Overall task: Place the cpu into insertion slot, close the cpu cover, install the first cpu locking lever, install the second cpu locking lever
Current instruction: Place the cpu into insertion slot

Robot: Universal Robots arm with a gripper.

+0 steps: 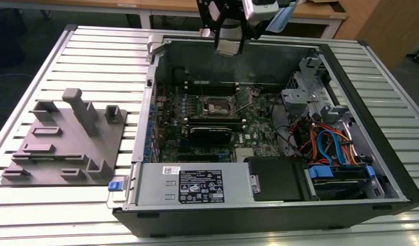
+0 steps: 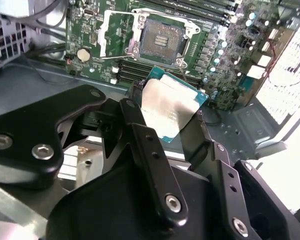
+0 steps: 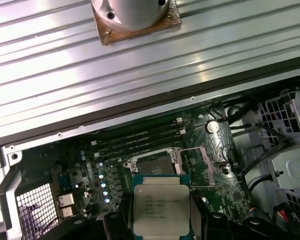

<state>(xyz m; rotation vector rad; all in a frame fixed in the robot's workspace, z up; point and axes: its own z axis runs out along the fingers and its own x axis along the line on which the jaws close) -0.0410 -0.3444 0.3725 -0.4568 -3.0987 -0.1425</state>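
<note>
cpu: small flat square chip with a dull silver-grey metal top and a green edge point(image 2: 175, 97). It is not yet seated and is carried in the air.
cpu position: in the exterior view it sits at the upper centre of the frame, above the rear wall of the case and well apart from the board below.
gripper: black two-finger gripper point(image 2: 164, 117), fingers clamped on two opposite edges of the cpu. Judged reason: an edge grip leaves the underside free to meet the socket.
cpu attitude: in the first wrist view its flat face is turned to the camera and roughly squared to the socket beyond. I judge this a pre-alignment hold.
insertion slot: small square socket with a dark centre and silvery rim point(image 2: 162, 40), bare, nothing in it. It lies near the middle of the exterior view.
cpu cover: thin silvery metal frame with a square window point(image 2: 119, 32), swung open beside the socket, probably so the opening stays clear for the chip.
motherboard: green circuit board point(image 1: 250, 120) lying flat in the case floor.
case: black tower computer case point(image 1: 373, 128) on its side, panel off, giving access from above.
table: silver slatted metal table point(image 1: 93, 56) under the case.
fixture: grey moulded plate with upright pegs point(image 1: 65, 143), left of the exterior frame, close beside the case.
stage (judgement): first step under way. The cover is not yet closed.
</note>
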